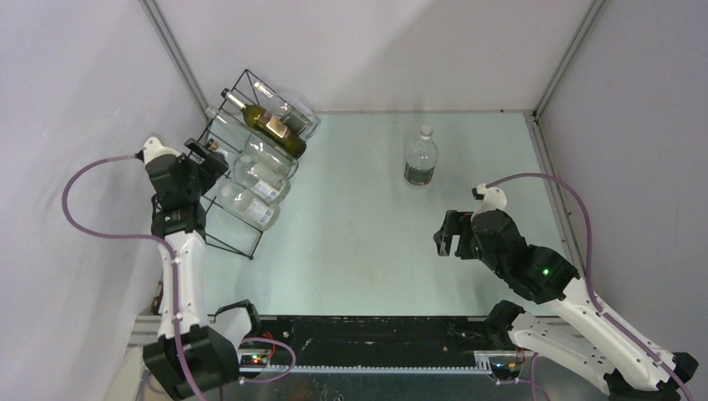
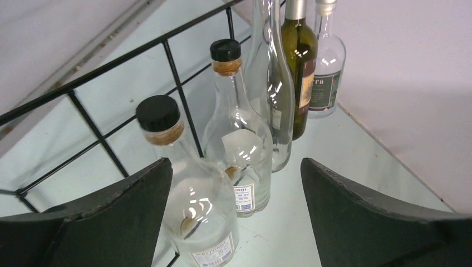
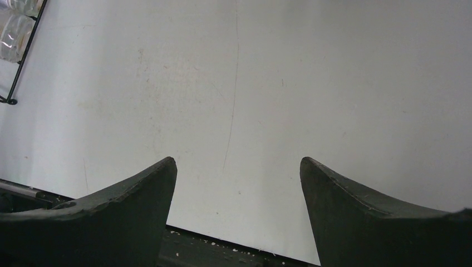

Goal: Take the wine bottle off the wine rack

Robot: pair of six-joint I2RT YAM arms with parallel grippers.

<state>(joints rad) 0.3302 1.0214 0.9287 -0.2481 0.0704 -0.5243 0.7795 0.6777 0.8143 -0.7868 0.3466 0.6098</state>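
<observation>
Top external shows me the desk (image 1: 359,242) with the wine rack (image 1: 227,249) at its far left, glass bottles held in its cells. On the left wrist view the nearest clear wine bottle (image 2: 197,222), black-capped, sits just ahead. I judge it heavy, rigid, slick and breakable, best taken at the neck below the cap. My left end effector (image 1: 210,160) gapes wide at those necks, gripping nothing. The right end effector (image 1: 447,240) hangs wide over the desk, well apart.

A pale table (image 1: 359,242) carries a black wire wine rack (image 1: 265,227) at its far left corner. A clear bottle (image 1: 421,156) stands upright near the far edge, well apart.
</observation>
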